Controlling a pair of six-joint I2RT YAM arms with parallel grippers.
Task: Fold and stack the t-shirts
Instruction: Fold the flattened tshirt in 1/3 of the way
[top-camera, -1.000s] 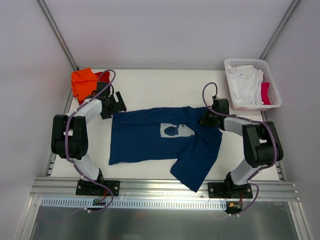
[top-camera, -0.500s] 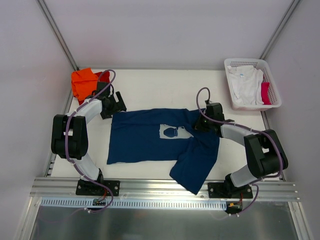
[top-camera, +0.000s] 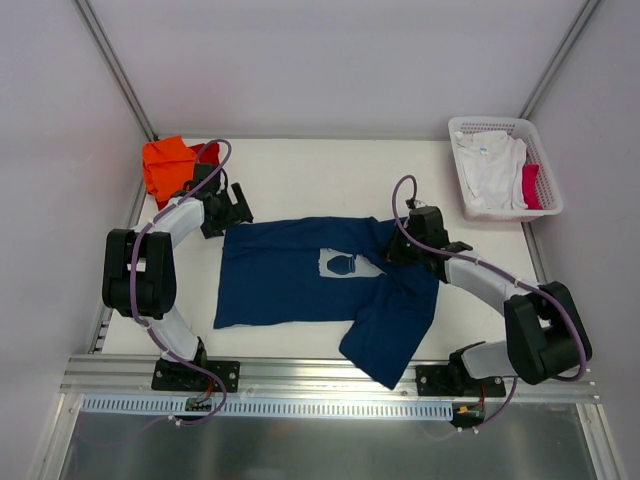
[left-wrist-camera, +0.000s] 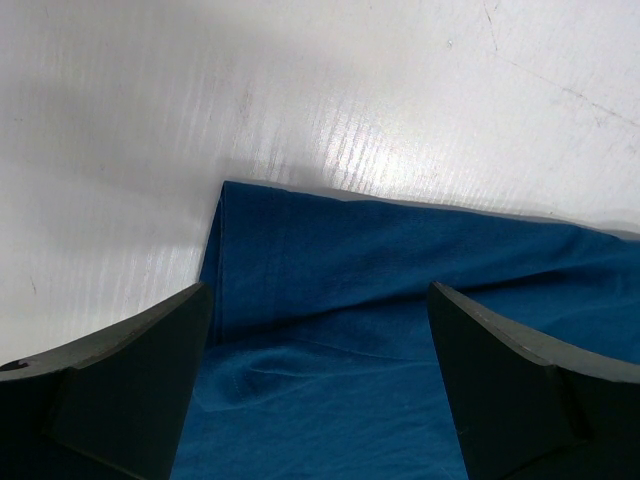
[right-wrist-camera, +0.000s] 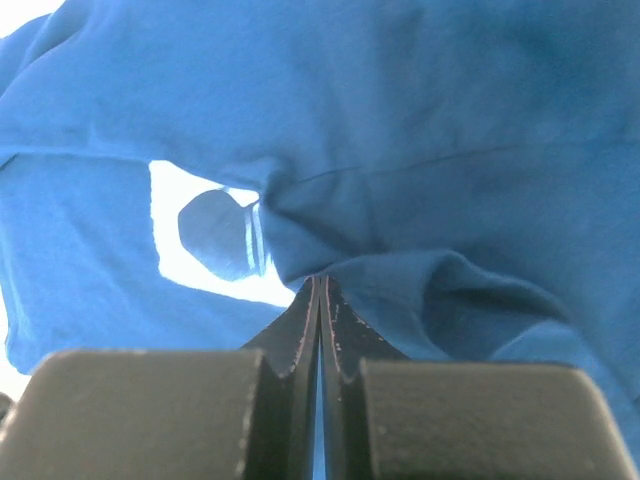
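Overhead, a navy t-shirt (top-camera: 290, 285) lies spread across the middle of the white table (top-camera: 320, 175), its pale print (top-camera: 345, 265) facing up and its right-hand part rumpled and folded down toward the near edge. The left gripper (top-camera: 232, 208) sits at the shirt's far left corner with its jaws wide apart. The right gripper (top-camera: 398, 250) is above the cloth just right of the print. In the far left corner of the table an orange t-shirt (top-camera: 165, 165) lies bunched, with a red t-shirt (top-camera: 209, 152) touching its right side. At the far right stands a white basket (top-camera: 490, 123) holding a white t-shirt (top-camera: 490, 170) and a pink-red cloth (top-camera: 530, 187). From the left wrist, the two dark fingers (left-wrist-camera: 120, 390) stand far apart and hold nothing; between them shows the corner of the navy shirt, its edge folded over, with bare table beyond it. From the right wrist, the two jaws are pressed tight together, and hold nothing; the navy cloth lies below their tips, with creases spreading out from that spot. The pale print shows just left of it.
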